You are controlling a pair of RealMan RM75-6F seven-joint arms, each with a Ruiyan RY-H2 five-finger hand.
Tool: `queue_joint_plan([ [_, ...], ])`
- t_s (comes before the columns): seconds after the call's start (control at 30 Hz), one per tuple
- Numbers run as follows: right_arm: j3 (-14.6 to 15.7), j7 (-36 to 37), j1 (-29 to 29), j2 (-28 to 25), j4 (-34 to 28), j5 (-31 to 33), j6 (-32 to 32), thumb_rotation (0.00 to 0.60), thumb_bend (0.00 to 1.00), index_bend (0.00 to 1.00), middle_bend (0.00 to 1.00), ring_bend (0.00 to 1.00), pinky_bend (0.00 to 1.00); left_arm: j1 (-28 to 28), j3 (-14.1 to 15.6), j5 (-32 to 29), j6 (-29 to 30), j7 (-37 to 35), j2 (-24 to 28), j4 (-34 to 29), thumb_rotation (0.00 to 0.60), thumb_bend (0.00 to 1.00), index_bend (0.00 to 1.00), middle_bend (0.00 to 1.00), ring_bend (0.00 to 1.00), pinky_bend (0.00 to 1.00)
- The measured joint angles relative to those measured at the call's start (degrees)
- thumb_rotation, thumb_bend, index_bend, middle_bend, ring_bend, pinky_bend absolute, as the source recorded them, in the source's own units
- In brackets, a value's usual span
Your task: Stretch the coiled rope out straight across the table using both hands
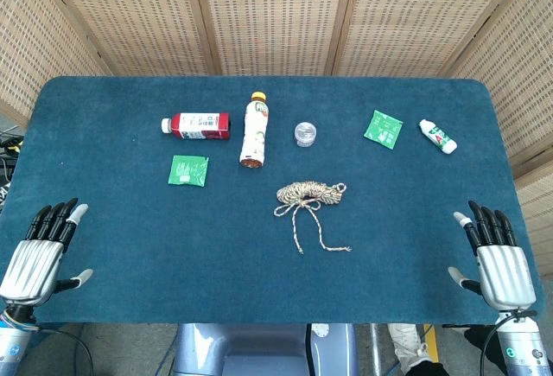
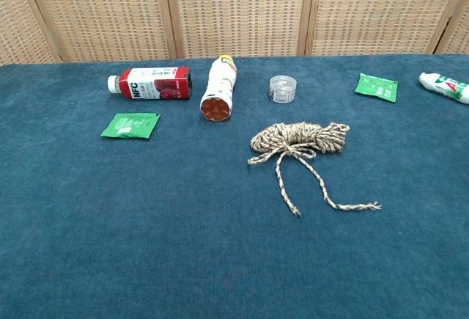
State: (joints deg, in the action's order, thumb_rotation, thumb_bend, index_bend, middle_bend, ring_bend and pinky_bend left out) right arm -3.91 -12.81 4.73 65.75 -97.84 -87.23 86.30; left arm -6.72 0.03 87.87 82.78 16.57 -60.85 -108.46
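Note:
A coiled beige-and-brown rope (image 1: 309,194) (image 2: 299,138) lies near the middle of the blue table, tied in a bundle with two loose ends trailing toward the front. My left hand (image 1: 39,251) hovers at the front left corner, palm down, fingers spread, holding nothing. At the front right corner my right hand (image 1: 494,253) hovers the same way, fingers apart and empty. Both hands are far from the rope. The chest view shows neither hand.
Behind the rope lie a red bottle (image 1: 198,125) on its side, a pale bottle (image 1: 253,129), a small clear jar (image 1: 305,133), two green packets (image 1: 188,170) (image 1: 383,128) and a white tube (image 1: 438,136). Woven screens stand behind the table (image 1: 130,220).

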Motion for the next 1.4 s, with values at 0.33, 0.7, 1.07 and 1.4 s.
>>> queue_joint_plan([
  [0.33,0.15,-0.45,0.21,0.29,0.32,-0.16,-0.39,0.600,0.00,0.00,0.00,0.00,0.00,-0.07,-0.03,0.05,-0.15,0.30,-0.18,0.05,0.600,0.00,0.00,0.00,0.00,0.00],
  [0.7,-0.28,-0.66,3.30,0.37,-0.09,0.09,-5.62,0.600,0.00,0.06,0.00,0.00,0.00,-0.26,-0.10,-0.25,-0.56,2.06,-0.82,-0.31,0.600,0.00,0.00,0.00,0.00,0.00],
  [1.07,-3.93,3.86,16.06,2.82,2.01,4.61,-23.96,0.600,0.04,0.43,0.00,0.00,0.00,-1.21,-0.95,-3.17,-2.21,5.99,-2.55,-0.44,0.600,0.00,0.00,0.00,0.00,0.00],
  [1.4,-6.24,1.48,23.80,13.19,8.71,12.73,-32.21,0.600,0.27,0.50,0.01,0.00,0.00,-2.09,-1.52,-5.89,-3.51,9.23,-4.29,0.00,0.600,0.00,0.00,0.00,0.00,0.00],
])
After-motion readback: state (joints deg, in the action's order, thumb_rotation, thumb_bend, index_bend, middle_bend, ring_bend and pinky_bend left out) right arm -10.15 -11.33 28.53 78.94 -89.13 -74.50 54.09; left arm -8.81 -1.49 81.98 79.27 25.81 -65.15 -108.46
